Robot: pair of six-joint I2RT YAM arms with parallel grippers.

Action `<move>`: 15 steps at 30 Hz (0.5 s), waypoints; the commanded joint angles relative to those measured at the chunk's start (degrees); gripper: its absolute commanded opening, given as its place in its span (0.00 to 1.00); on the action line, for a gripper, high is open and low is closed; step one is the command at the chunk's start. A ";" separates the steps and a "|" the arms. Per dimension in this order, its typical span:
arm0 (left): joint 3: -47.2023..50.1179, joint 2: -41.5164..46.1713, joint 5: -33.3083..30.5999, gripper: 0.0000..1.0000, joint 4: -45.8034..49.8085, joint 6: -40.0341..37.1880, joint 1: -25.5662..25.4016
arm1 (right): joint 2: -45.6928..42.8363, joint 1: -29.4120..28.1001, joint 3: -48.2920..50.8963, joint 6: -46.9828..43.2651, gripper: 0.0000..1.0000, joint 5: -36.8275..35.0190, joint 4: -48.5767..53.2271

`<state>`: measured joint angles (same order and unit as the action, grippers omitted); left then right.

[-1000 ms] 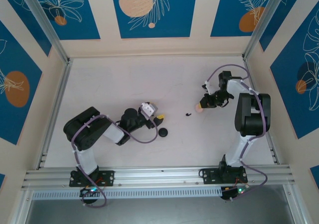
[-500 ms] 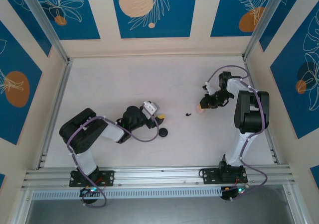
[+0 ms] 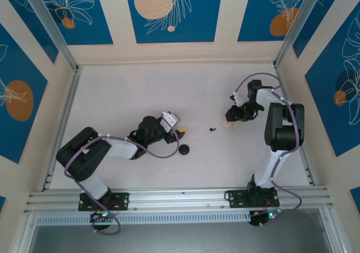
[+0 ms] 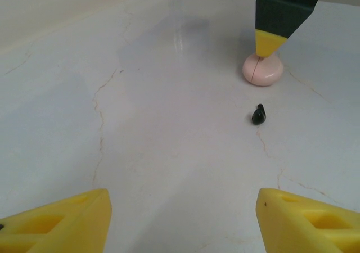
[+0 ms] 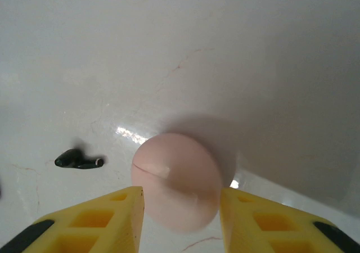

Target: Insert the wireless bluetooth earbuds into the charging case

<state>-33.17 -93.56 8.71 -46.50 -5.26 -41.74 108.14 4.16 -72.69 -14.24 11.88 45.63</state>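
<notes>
On a white table (image 3: pixel 124 95) ringed by blue-patterned walls (image 3: pixel 185 17), a dark earbud (image 4: pixel 259 115) lies near the pink charging case (image 5: pixel 177 180). The right gripper (image 5: pixel 181 199) poises parted fingers at the case, and the left gripper (image 4: pixel 183 199) gapes wide.

Black-white arms (image 3: pixel 284 126), purple cables (image 3: pixel 260 75), yellow tool fingertips (image 4: pixel 67 222).
</notes>
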 commanded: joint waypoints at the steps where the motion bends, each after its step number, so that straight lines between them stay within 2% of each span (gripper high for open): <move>1: -3.69 3.86 0.17 0.66 11.33 1.76 -1.35 | -4.05 0.39 1.22 1.61 0.41 -0.61 -1.67; 9: -14.71 9.30 0.25 0.61 40.16 8.97 -3.04 | -14.02 0.23 7.06 4.87 0.44 -1.64 -8.30; 12: -21.30 8.93 -0.48 0.59 53.74 12.39 -4.34 | -22.31 -0.08 13.57 8.44 0.44 2.03 -16.74; 15: -28.94 6.70 -2.04 0.59 67.00 16.41 -5.81 | -31.32 -0.51 22.53 13.28 0.45 8.68 -28.49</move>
<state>-55.90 -85.73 8.27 1.72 5.63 -45.89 83.18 4.08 -55.75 -6.72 13.26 29.10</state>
